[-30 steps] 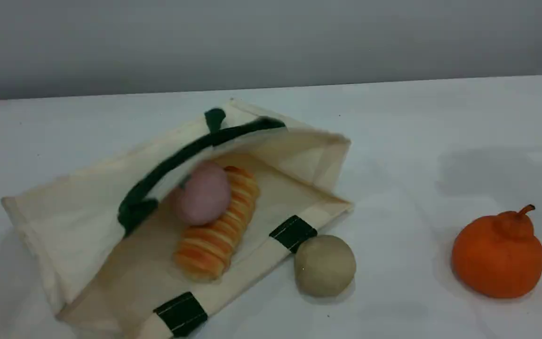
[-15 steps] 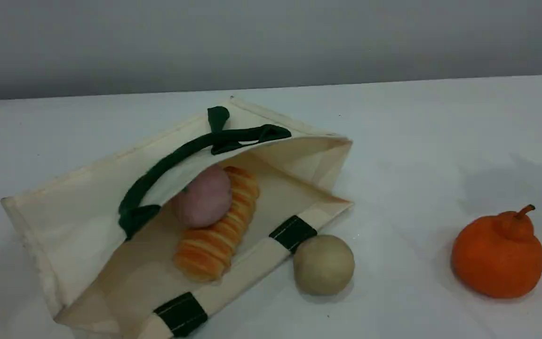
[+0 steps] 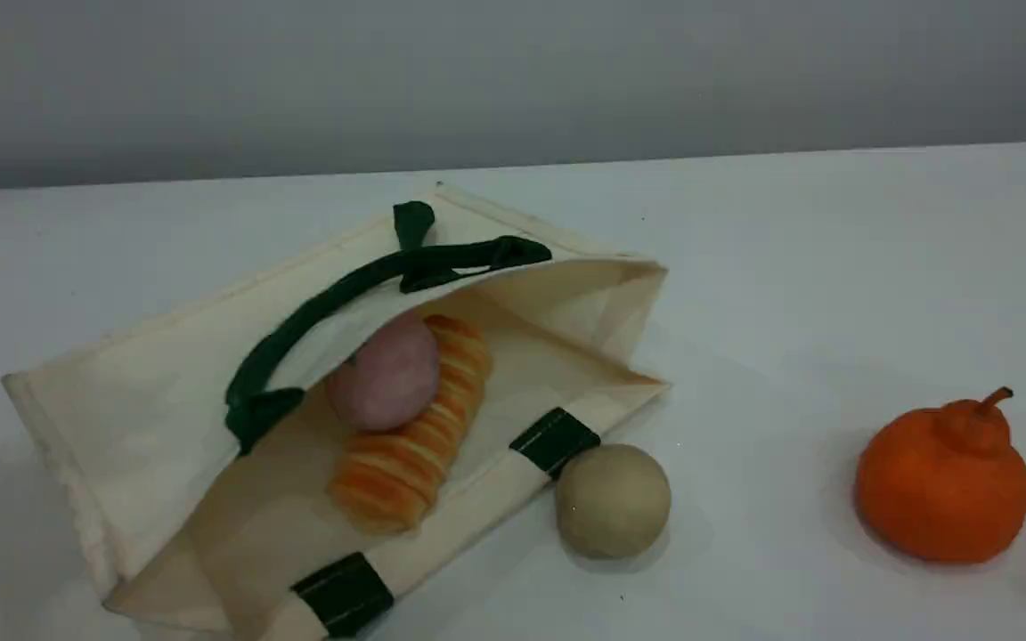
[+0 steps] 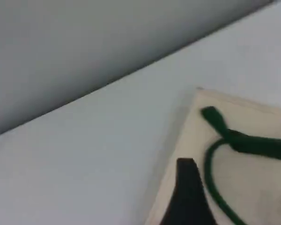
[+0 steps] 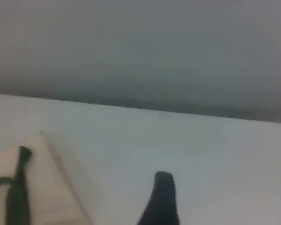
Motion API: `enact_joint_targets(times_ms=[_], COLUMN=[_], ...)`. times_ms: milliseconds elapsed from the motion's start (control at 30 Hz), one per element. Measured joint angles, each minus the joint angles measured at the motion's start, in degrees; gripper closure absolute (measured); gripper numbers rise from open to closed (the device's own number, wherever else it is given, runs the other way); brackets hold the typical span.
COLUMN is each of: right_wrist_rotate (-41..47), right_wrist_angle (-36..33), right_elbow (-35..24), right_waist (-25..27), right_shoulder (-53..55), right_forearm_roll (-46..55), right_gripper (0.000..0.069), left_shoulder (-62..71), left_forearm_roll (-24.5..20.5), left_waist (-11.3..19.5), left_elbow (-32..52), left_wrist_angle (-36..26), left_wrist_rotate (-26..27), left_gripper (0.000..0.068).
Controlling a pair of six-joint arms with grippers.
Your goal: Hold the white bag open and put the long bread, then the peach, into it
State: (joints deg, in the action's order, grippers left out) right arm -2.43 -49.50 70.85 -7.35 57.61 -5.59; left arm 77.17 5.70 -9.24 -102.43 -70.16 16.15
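Note:
The white bag (image 3: 148, 418) lies on its side on the table, its mouth gaping toward the front right. Inside it the long bread (image 3: 406, 454) rests on the lower wall, and the peach (image 3: 386, 378) sits against the bread's far half. The upper green handle (image 3: 326, 298) lies on the upper wall, above the mouth. Neither gripper shows in the scene view. In the left wrist view my left gripper (image 4: 186, 164) shows one dark fingertip hanging above the bag's (image 4: 253, 117) edge, holding nothing. In the right wrist view my right gripper (image 5: 164, 177) hovers over bare table beside the bag (image 5: 42, 187), empty.
A plain beige ball (image 3: 613, 500) touches the bag's lower rim near a green patch (image 3: 556, 439). An orange fruit with a stem (image 3: 942, 485) stands at the front right. The table's far edge meets a grey wall.
The bag's upper flap and green handle dropped and settled still, partly covering the peach. The shadow on the table at the right slid away and faded.

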Motion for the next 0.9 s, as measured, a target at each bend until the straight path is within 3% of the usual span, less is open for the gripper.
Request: enact_joint_targets(times_ms=[167, 333, 667, 900], right_wrist_rotate=[1.03, 1.89, 3.47, 3.9], right_wrist_angle=[-6.46, -12.55, -20.81, -20.43], right_elbow=[0.0, -0.06, -0.11, -1.37], right_waist=[0.0, 0.0, 0.0, -0.05], right_shoulder=[-7.56, -14.57, -27.33, -34.92], right_forearm_roll=[0.0, 0.07, -1.01, -1.48], right_gripper=[0.0101, 0.0101, 0.0101, 0.0101], left_shoulder=[-4.13, -10.45, -30.78, -45.59], left_forearm_roll=[-2.92, -2.61, -2.97, -2.87], left_waist=[0.0, 0.0, 0.0, 0.0], left_elbow=[0.05, 3.67, 25.21, 38.93], left_wrist_angle=[0.0, 0.18, 0.12, 0.12], left_wrist_rotate=[-7.57, -8.54, -8.77, -8.77], left_gripper=[0.021, 0.021, 0.021, 0.021])
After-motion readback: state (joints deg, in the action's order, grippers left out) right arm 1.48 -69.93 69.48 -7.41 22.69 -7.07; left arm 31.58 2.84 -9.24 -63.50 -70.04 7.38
